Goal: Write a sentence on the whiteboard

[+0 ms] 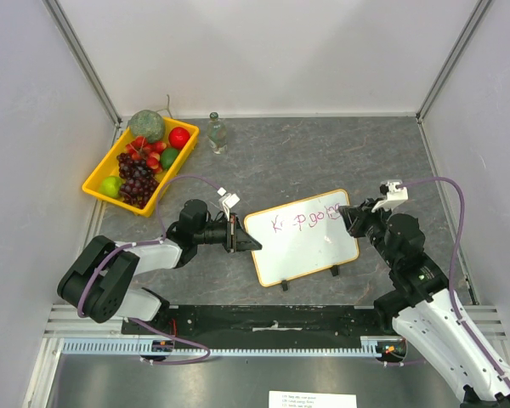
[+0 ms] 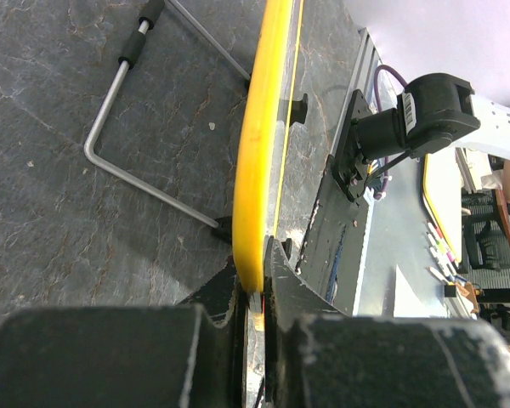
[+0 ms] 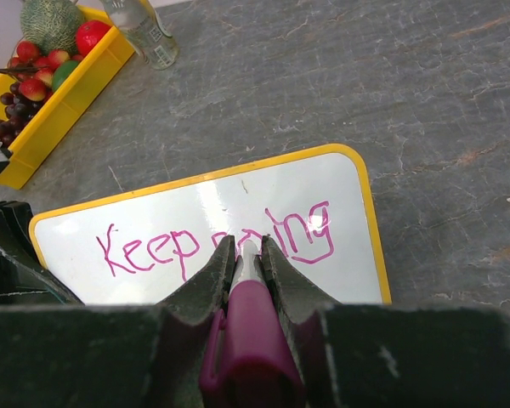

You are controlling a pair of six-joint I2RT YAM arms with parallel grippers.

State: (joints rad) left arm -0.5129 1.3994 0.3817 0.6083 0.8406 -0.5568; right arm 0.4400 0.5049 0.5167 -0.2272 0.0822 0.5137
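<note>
The whiteboard (image 1: 302, 238) with its yellow frame lies mid-table, and pink writing on it reads "Keep going" (image 3: 221, 242). My left gripper (image 1: 238, 235) is shut on the board's left edge; the left wrist view shows the yellow frame (image 2: 259, 153) pinched between the jaws (image 2: 257, 285). My right gripper (image 1: 347, 217) is at the board's right end, shut on a pink marker (image 3: 251, 340) whose white tip points down at the writing. The right gripper also shows in its own wrist view (image 3: 248, 248). The board's wire stand (image 2: 144, 183) shows underneath it.
A yellow tray (image 1: 98, 174) of fruit stands at the back left, also in the right wrist view (image 3: 68, 93). A small clear bottle (image 1: 217, 133) stands beside it. Grey walls enclose the table. The black base rail (image 1: 272, 319) runs along the near edge.
</note>
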